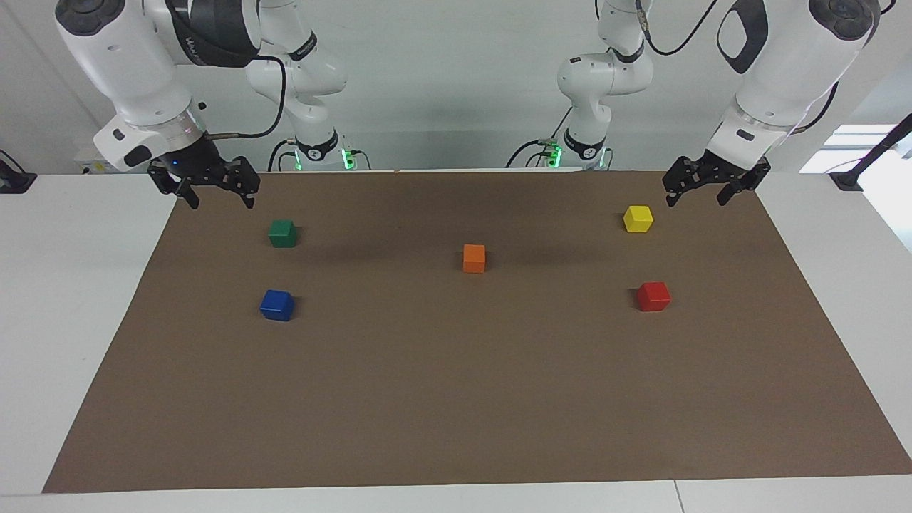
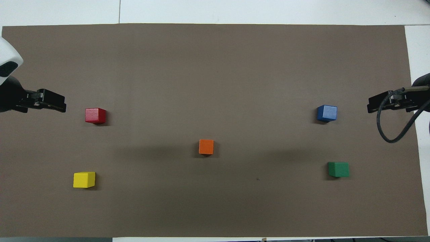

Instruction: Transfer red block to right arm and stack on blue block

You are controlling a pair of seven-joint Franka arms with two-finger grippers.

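Five small cubes are laid out on a brown mat (image 1: 456, 399) that covers most of the white desk (image 1: 78, 299). The red block (image 1: 653, 296) is set flat on the mat toward the left arm's end of the desk, and the yellow cube (image 1: 638, 219) is found nearer to the robots than it, at the same end. The blue block (image 1: 277, 305) is placed toward the right arm's end, well apart from the red block, with the green cube (image 1: 283, 233) nearer to the robots than it. The orange cube (image 1: 474, 258) is seen alone near the middle of the mat, between the two pairs. No cube is touched by another cube or by either arm. The left pincer (image 1: 697, 194) is held raised over the mat's edge at its own end, nearest the red block, and its fingers are spread apart with nothing between them. The right pincer (image 1: 221, 199), carried by the right arm (image 1: 128, 78) with the small blue light at its wrist, is held raised over the mat's edge at its own end, nearest the blue block; its fingers are likewise parted and empty, though in the overhead view only their tips can be made out, so the gap is judged from the facing view.
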